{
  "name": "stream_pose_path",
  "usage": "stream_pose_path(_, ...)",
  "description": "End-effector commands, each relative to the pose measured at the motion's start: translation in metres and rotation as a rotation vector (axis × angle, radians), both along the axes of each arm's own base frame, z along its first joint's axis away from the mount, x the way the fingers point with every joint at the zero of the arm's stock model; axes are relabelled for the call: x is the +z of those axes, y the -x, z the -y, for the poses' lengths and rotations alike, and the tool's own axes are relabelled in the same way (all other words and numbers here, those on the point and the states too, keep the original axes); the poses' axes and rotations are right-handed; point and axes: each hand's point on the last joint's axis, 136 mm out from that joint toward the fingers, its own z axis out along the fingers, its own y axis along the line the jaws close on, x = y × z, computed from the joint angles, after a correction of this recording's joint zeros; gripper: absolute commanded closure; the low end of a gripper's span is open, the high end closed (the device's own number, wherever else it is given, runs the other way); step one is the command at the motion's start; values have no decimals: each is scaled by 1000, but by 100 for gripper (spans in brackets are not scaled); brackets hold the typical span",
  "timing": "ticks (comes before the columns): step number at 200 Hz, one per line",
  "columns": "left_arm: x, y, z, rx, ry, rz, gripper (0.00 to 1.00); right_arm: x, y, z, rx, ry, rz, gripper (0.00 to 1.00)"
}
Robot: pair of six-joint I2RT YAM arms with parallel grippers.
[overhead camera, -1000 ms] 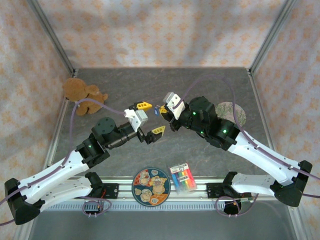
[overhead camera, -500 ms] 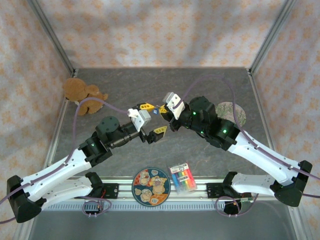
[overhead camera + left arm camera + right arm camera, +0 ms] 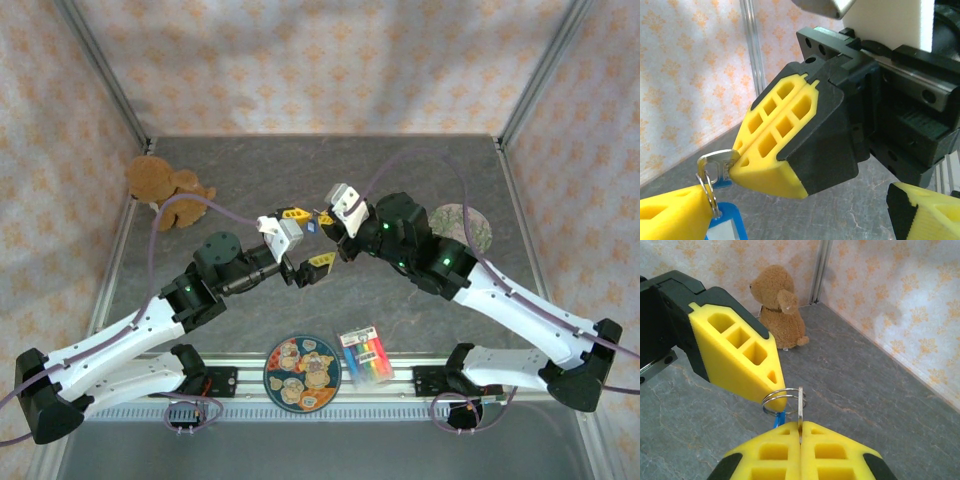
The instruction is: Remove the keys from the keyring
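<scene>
I have the right gripper [image 3: 322, 217] held above the middle of the table [image 3: 250, 165], its two yellow fingers pressed flat together on the key [image 3: 800, 407]. The key stands edge-on, its head sticking out just past the fingertips. The keyring [image 3: 781, 392] threads through the key's head and hangs beside it, with a blue tag [image 3: 725, 227] dangling under the ring.

My left gripper [image 3: 310, 237] faces the right one with its fingers spread wide and nothing between them. One of its fingers [image 3: 737, 352] has its tip against the ring, on the side away from the key; the other finger is well off to the side. From the left wrist camera the ring looks to lie across that fingertip, though I cannot tell whether it is hooked on it.

A brown teddy bear [image 3: 165, 188] sits near the far left corner. At the near edge lie a patterned plate [image 3: 302, 372] and, just beside it, a rainbow-striped card [image 3: 365, 356]. A round mat [image 3: 465, 222] shows partly behind the right arm.
</scene>
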Motion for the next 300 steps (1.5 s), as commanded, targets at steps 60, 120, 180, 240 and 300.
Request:
stream_pose_path(60,21,2,-4,23,66,36,11,29,-6,-1,-30,-87,24,100)
stream_pose_path(120,21,2,-28,113,92,24,14,36,5,3,6,-117,23,100)
stream_pose_path(180,28,-15,-55,133,217,-137,29,51,6,17,49,-243,-41,100)
stream_pose_path(240,50,-35,-56,-27,390,-340,38,66,-1,31,153,-413,-157,100)
stream_pose_path(300,85,-35,-44,-301,564,-444,46,75,5,36,275,-493,-205,100)
